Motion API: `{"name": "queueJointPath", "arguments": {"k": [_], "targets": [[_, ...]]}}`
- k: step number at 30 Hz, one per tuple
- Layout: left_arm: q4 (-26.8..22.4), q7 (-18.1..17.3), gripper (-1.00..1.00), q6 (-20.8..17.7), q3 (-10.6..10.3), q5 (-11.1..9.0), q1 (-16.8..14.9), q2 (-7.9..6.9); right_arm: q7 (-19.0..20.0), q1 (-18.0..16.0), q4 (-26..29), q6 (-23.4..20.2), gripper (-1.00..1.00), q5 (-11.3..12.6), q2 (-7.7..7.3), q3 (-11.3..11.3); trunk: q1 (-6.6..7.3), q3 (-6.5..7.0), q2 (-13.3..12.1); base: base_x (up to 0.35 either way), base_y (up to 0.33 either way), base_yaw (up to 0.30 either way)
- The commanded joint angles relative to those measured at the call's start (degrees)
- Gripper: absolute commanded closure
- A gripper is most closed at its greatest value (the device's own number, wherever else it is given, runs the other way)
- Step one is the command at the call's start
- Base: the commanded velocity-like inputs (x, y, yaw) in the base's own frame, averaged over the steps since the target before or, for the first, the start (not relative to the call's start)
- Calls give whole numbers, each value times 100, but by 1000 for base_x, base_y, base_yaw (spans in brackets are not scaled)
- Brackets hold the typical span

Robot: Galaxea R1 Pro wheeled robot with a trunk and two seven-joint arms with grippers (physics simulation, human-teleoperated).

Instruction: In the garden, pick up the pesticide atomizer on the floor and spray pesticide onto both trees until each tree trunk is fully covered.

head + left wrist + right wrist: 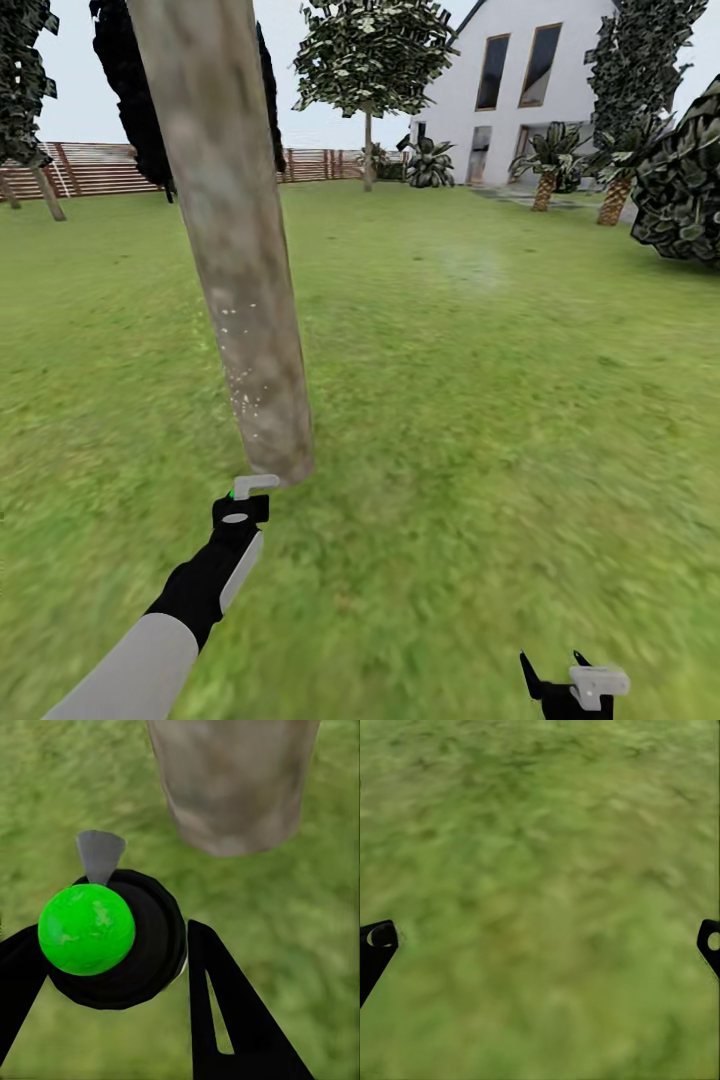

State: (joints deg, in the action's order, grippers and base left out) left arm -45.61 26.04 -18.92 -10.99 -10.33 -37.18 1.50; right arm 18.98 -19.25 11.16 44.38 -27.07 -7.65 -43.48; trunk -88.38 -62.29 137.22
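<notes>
Both arms low; left gripper (240,512) clasps atomizer (112,937) near tree trunk (235,260).

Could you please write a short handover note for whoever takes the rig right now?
Left gripper: shut on the atomizer, held close to the near trunk's base.
Right gripper: open, over grass.
Done: atomizer picked up; a few white specks on the lower trunk.
Left: most of this trunk looks bare; finish it, then spray the second tree.
</notes>
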Motion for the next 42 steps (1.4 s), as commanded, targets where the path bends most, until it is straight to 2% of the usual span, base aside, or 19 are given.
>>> {"name": "queueJointPath", "arguments": {"k": [1,8,18,29,37,42], "targets": [[0,4,100,-4,0,5,0,0,0,0,0,-1,-100,0,0,0,0,0,0,137,-273,270],[0,15,100,2,0,5,0,0,0,0,0,-2,-100,0,0,-2,0,0,0,139,-273,273],[0,19,100,-7,0,7,0,0,0,0,0,-2,-100,0,0,-1,0,0,0,229,-205,45],[0,24,100,-6,0,5,0,9,0,0,0,-2,-100,0,0,5,0,0,0,225,-198,256],[-1,24,100,-6,0,5,0,9,0,0,0,0,-100,0,0,5,0,0,0,142,-242,25],[0,24,100,-6,0,5,0,9,0,0,0,0,-100,0,0,6,0,0,0,12,-272,215]]}}
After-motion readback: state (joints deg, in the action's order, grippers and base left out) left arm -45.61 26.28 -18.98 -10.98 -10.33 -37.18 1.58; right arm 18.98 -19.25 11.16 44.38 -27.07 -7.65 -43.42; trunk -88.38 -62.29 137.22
